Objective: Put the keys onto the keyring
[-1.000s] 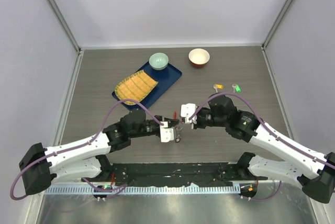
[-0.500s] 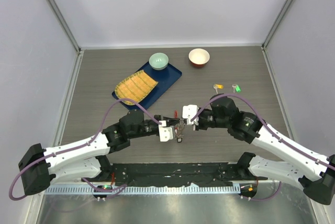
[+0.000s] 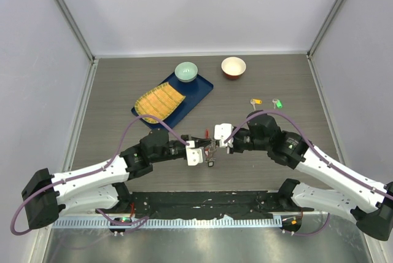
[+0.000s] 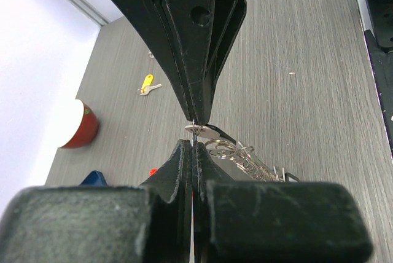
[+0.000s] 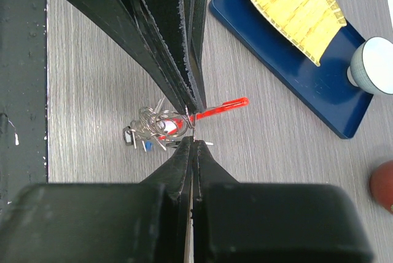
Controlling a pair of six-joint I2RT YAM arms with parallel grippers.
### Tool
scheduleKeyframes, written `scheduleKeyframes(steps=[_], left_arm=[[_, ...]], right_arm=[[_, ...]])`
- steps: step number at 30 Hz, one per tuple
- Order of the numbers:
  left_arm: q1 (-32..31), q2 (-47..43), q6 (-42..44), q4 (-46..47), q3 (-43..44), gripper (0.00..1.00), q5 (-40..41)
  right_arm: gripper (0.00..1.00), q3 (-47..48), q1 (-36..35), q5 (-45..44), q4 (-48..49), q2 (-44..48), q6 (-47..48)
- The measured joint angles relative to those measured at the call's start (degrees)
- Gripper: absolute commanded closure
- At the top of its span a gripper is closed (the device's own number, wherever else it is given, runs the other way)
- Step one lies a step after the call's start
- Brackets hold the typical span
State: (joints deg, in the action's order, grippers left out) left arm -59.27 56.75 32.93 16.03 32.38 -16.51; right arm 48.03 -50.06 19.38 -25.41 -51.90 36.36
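Pinching tip to tip at desk (image 3: 123,85) centre, the left gripper (image 4: 191,146) and right gripper (image 5: 191,141) are both clenched at the keyring (image 5: 156,126). What each pinches is unclear. The thin wire may slip out sideways. The yellow key (image 3: 256,101) and green key (image 3: 278,104) lie close together.

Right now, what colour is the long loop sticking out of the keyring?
The loop is bright red, clearest in the right wrist view.
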Motion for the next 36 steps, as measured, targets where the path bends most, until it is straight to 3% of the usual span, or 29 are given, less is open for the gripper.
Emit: scheduleKeyframes(steps=[36], left_arm=[[0.0, 1.0, -3.1, 0.0, 0.0, 1.00, 0.3]], right_arm=[[0.99, -0.3, -1.4, -0.5, -0.4, 1.3, 1.3]])
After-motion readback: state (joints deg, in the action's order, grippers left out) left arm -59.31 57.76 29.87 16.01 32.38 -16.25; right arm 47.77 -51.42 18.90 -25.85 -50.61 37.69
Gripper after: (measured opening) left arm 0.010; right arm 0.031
